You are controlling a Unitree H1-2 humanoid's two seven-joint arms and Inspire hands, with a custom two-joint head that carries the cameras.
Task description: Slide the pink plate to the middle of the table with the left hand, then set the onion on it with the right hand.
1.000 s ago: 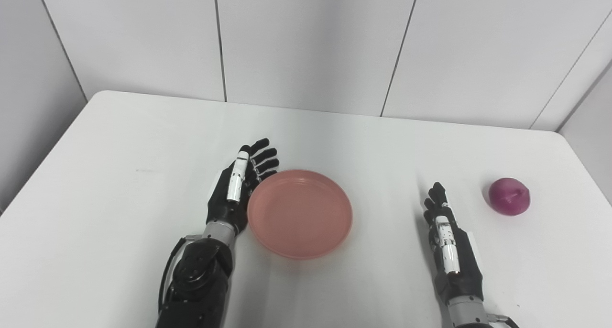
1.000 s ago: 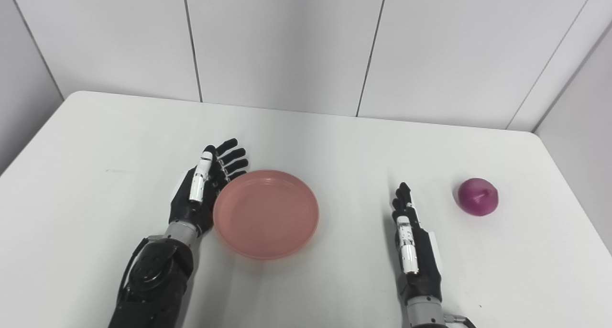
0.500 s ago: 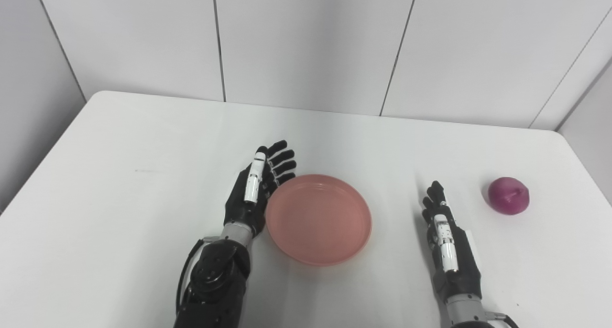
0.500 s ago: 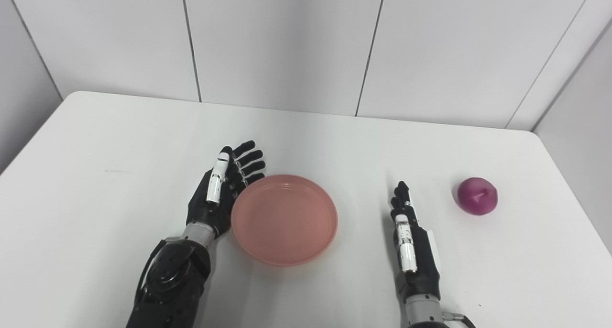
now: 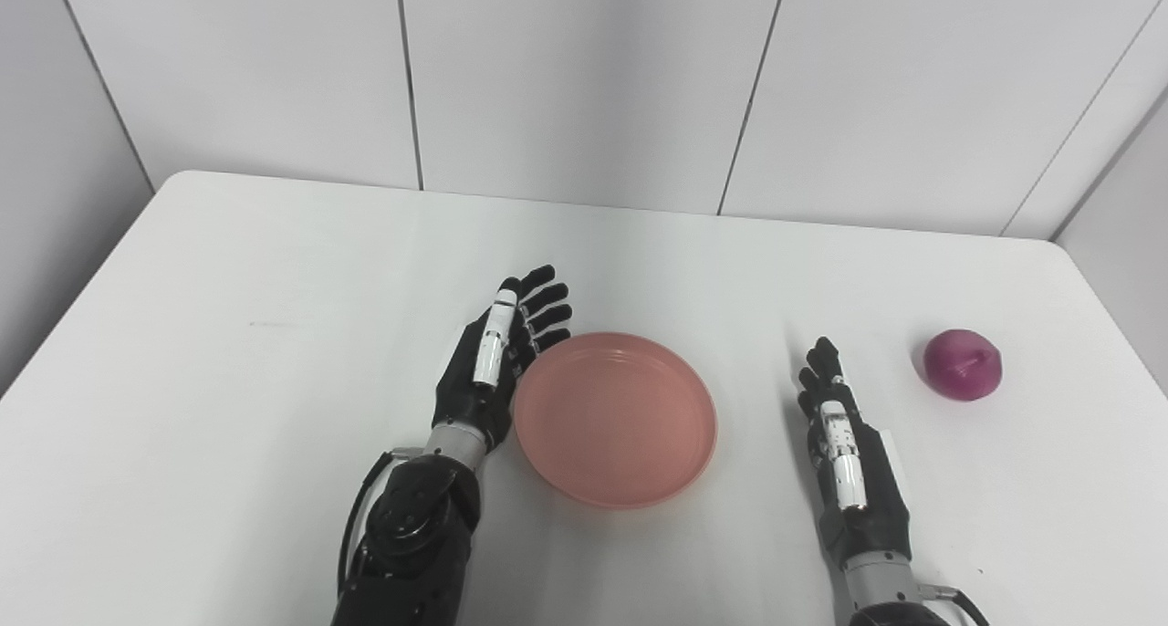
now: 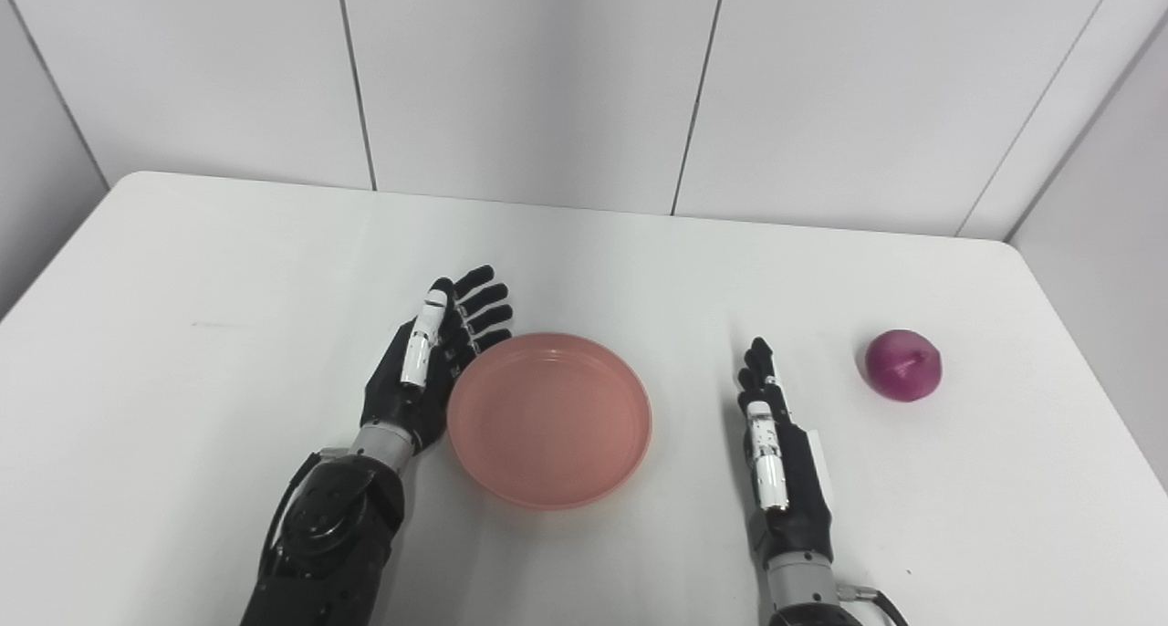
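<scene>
The pink plate [image 5: 615,418] lies flat and empty near the middle of the white table [image 5: 274,270]. My left hand [image 5: 497,361] stands edge-on against the plate's left rim, open with its fingers straight. My right hand [image 5: 844,457] rests open on its edge to the right of the plate, a gap away from it. The purple onion [image 5: 962,363] sits alone on the table further right, apart from the right hand. In the right eye view the plate [image 6: 549,418] and the onion [image 6: 902,363] stand the same way.
Grey wall panels [image 5: 584,78] close off the table's far edge and both sides. The table's right edge runs just beyond the onion.
My left hand has pushed the plate to the right over the table, most of it in the first half second. The right hand and onion have stayed put; the camera shifted slightly.
</scene>
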